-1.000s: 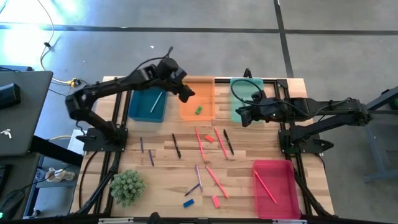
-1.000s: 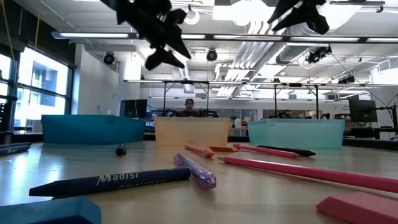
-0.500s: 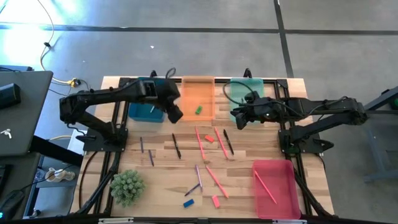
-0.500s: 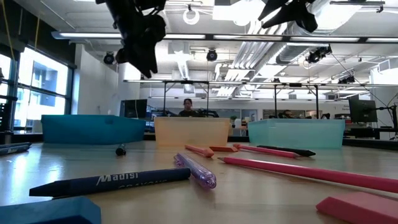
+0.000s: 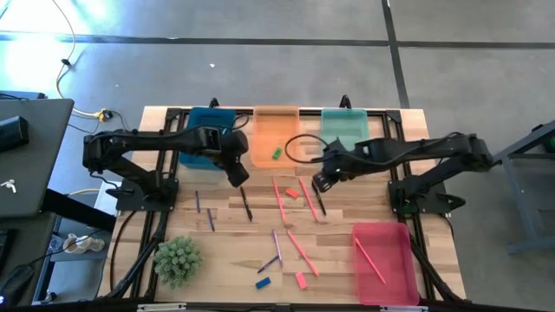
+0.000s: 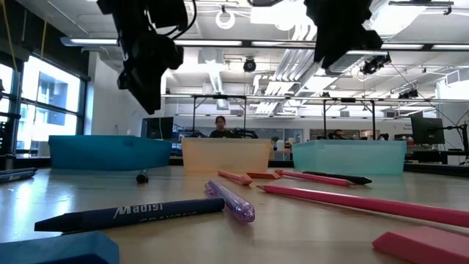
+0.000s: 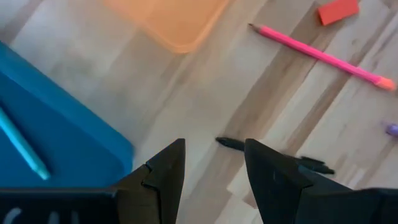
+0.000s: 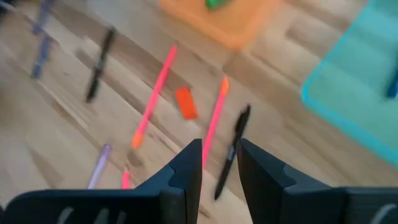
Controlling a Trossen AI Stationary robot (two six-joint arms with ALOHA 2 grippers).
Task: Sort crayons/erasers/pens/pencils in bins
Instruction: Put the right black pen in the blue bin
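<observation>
Four bins stand on the wooden table: blue (image 5: 206, 121), orange (image 5: 276, 130) and teal (image 5: 345, 128) along the far edge, pink-red (image 5: 386, 260) near right. A green eraser (image 5: 277, 153) lies in the orange bin. Pens, pencils and crayons lie scattered, among them two black pens (image 5: 245, 204) (image 5: 319, 198), pink pencils (image 5: 277, 199) and red (image 5: 291, 192) and blue (image 5: 263, 282) erasers. My left gripper (image 5: 236, 176) hangs open, pointing down just past the first black pen (image 7: 273, 155). My right gripper (image 5: 318, 183) hangs open above the second black pen (image 8: 231, 152).
A small green plant (image 5: 178, 260) stands near the left front corner. A cyan stick (image 7: 22, 146) lies in the blue bin, a pink pencil (image 5: 371, 260) in the pink-red one. A dark crayon (image 6: 132, 213) and a purple pen (image 6: 231, 202) lie toward the near edge.
My left gripper has swung from above the orange bin toward the table's left and near edges, sinking and tipping down over the wood by the blue bin. My right gripper has left the teal bin, going left, nearer and down, tipping toward the black pen.
</observation>
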